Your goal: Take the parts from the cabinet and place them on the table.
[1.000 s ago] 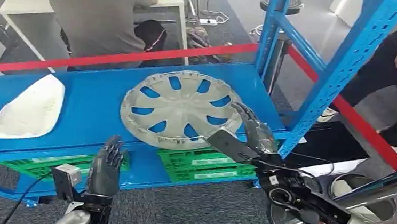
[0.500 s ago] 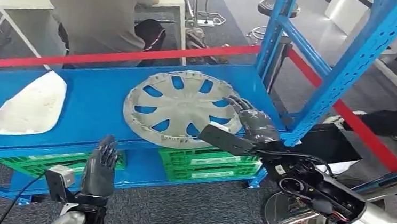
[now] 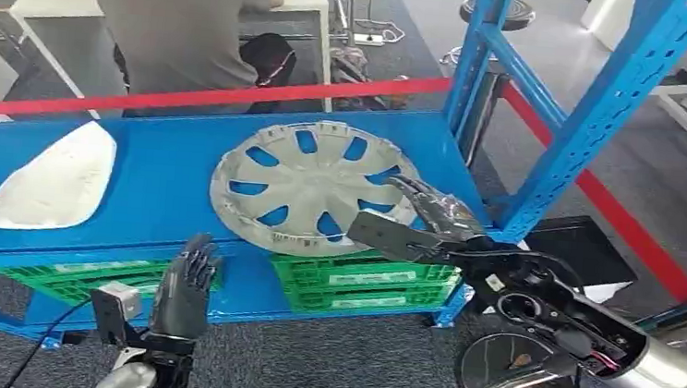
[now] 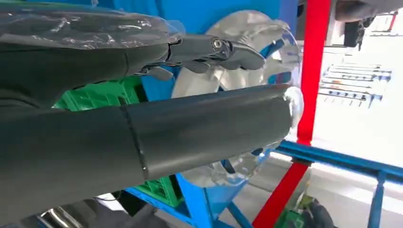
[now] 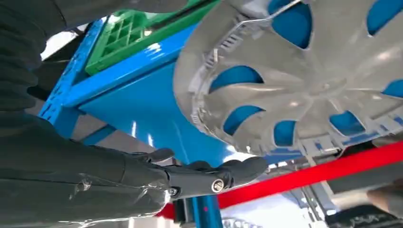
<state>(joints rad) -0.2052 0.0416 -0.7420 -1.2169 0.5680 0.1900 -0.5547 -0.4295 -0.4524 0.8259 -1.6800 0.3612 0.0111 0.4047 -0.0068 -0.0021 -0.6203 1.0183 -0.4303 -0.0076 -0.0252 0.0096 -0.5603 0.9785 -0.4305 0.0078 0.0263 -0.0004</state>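
Right hand [image 3: 432, 221], right of centre in the head view: fingers [image 3: 414, 192] extended and spread, lying over the right rim of the silver hubcap [image 3: 308, 187]; the wrist camera's dark mount is at the hubcap's lower right edge. Whether it has a firm hold cannot be told. In the right wrist view the fingers [image 5: 209, 175] are straight beside the hubcap [image 5: 304, 80].

Left hand [image 3: 182, 288], lower left of the head view: fingers upright and apart, holding nothing, in front of the shelf edge.

Hubcap lies flat at centre frame on the blue shelf [image 3: 164, 189]. White curved part [image 3: 49, 180] lies at the left of the same shelf.

Green crates [image 3: 360, 283] below carry white labels; writing too small to read.
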